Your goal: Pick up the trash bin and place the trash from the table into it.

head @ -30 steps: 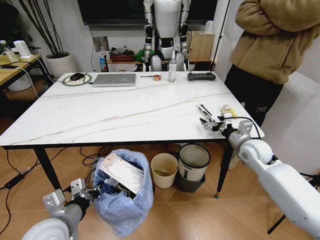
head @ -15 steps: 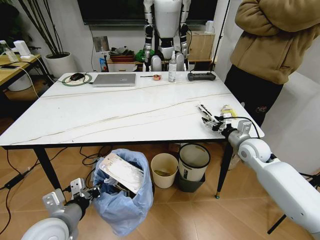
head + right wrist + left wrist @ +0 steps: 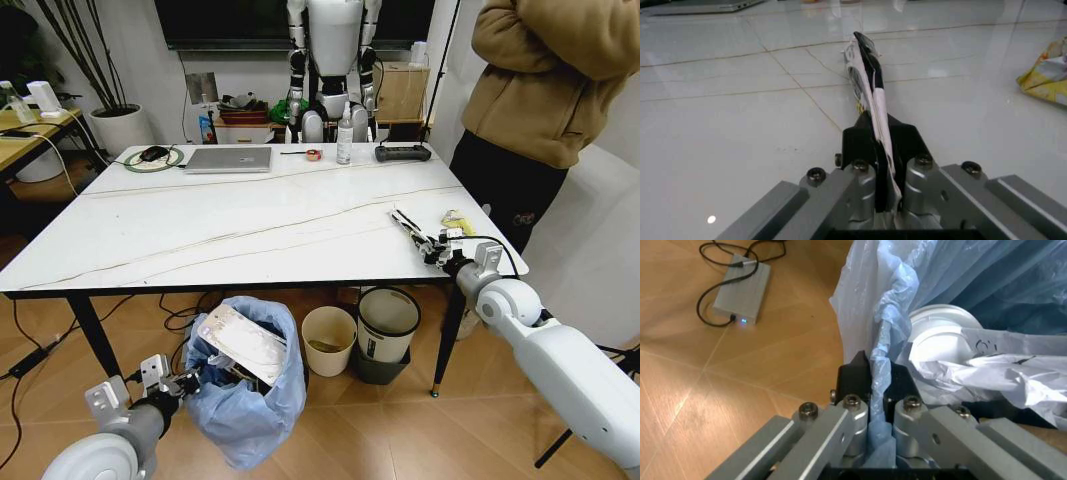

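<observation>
The right gripper [image 3: 875,131] has its jaws clenched on a thin black-and-white wrapper [image 3: 865,75], print unreadable, above the counter [image 3: 250,225]. The left gripper [image 3: 875,377] pinches the trash bin [image 3: 250,400] liner's rim, the bin's contents partly hidden.

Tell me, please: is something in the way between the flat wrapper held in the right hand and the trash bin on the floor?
Yes. The right hand grips a flat wrapper above the table, while the trash bin, held by the left hand, sits lower, beside the table's near edge. That edge lies between them, so the wrapper must clear it first.
</observation>
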